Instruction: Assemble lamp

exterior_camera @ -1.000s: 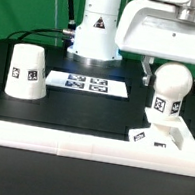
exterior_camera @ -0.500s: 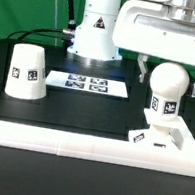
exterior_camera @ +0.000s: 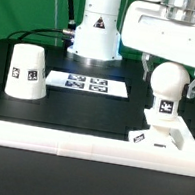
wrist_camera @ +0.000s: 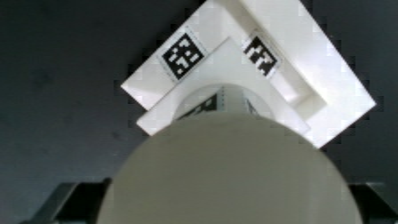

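Observation:
The ball-shaped bulb [exterior_camera: 168,86] stands upright with its stem in the blocky square base [exterior_camera: 152,138] at the exterior view's right. My gripper [exterior_camera: 170,80] straddles the bulb, one finger pressed on each side, so it is closed on it. In the wrist view the bulb [wrist_camera: 222,165] fills the foreground over the tagged base [wrist_camera: 267,60]. My gripper [wrist_camera: 222,205] shows there only as dark fingers at the two edges, touching the bulb. The cone shade [exterior_camera: 26,72] stands alone at the exterior view's left.
The marker board [exterior_camera: 87,83] lies flat between the shade and the base. The robot's white pedestal [exterior_camera: 95,30] stands behind it. A raised white wall [exterior_camera: 78,143] runs along the front of the black table and up both sides.
The fingers have stayed on the bulb and the gripper has turned. The bulb stays seated on the base. The shade has not moved.

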You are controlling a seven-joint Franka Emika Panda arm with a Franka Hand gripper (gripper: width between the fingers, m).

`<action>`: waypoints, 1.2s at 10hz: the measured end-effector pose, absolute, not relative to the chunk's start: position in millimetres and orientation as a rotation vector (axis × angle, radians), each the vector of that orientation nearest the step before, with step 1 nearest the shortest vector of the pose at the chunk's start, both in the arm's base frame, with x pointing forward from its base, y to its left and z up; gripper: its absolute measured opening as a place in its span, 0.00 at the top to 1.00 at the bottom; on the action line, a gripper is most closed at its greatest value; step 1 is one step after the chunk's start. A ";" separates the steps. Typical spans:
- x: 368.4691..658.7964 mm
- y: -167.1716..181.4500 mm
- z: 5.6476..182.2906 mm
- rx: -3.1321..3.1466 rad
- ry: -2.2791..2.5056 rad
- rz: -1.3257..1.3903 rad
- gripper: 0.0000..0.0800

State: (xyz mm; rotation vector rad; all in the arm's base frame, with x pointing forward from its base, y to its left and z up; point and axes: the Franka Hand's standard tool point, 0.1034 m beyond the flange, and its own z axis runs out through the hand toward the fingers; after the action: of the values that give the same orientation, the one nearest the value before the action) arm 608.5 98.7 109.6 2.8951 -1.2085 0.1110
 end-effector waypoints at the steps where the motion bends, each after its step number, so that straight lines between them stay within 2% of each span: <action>1: 607.9 98.9 109.6 2.867 -1.291 0.101 0.28; 3: 607.6 99.8 109.0 2.850 -1.348 0.092 0.28; 4: 607.4 100.2 108.7 2.880 -1.278 0.092 0.16; 5: 607.5 100.7 108.9 2.900 -1.233 0.092 0.16; 7: 607.7 101.5 109.0 2.996 -0.959 0.095 0.13; 12: 607.5 105.5 109.2 3.129 -0.149 0.097 0.13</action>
State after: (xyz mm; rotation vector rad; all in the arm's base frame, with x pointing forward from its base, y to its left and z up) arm 607.5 105.5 109.2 3.1295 -0.1489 0.0967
